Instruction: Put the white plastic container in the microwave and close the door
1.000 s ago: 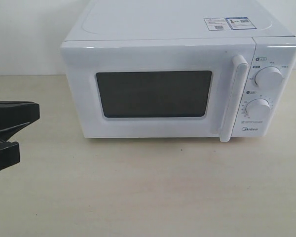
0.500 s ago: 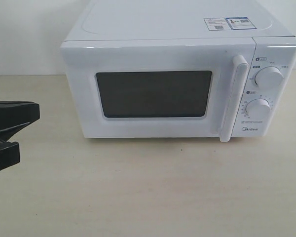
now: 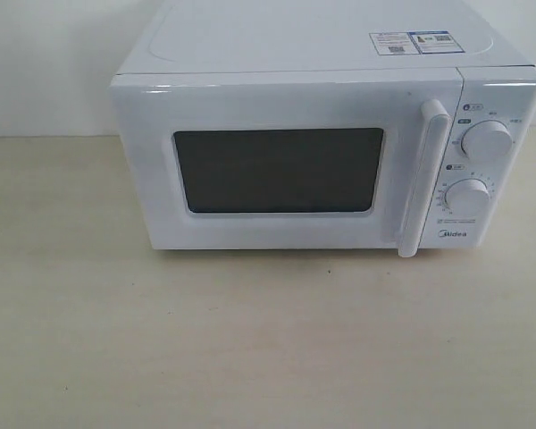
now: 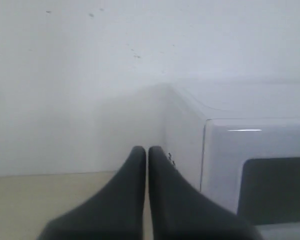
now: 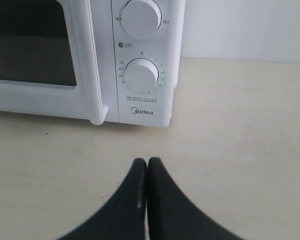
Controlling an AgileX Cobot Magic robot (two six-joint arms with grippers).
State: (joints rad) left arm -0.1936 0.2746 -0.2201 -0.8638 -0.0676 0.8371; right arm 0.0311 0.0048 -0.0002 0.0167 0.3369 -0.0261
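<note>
The white Midea microwave point(image 3: 322, 152) stands at the back of the table with its door point(image 3: 286, 165) closed, dark window and vertical bar handle point(image 3: 424, 179) facing front. The white plastic container is not visible in any view. Neither arm shows in the exterior view. My left gripper point(image 4: 146, 150) is shut and empty, off the microwave's point(image 4: 250, 165) left front corner. My right gripper point(image 5: 147, 161) is shut and empty, above the table in front of the lower dial point(image 5: 141, 75) of the microwave point(image 5: 90, 60).
The beige tabletop point(image 3: 268, 340) stretches in front of the microwave. A white wall point(image 3: 45, 63) stands behind it. Two stickers point(image 3: 411, 41) lie on the microwave's top, and two dials point(image 3: 487, 140) sit at its right.
The black left gripper that stood at the left edge of the exterior view has left that view. The microwave has not moved.
</note>
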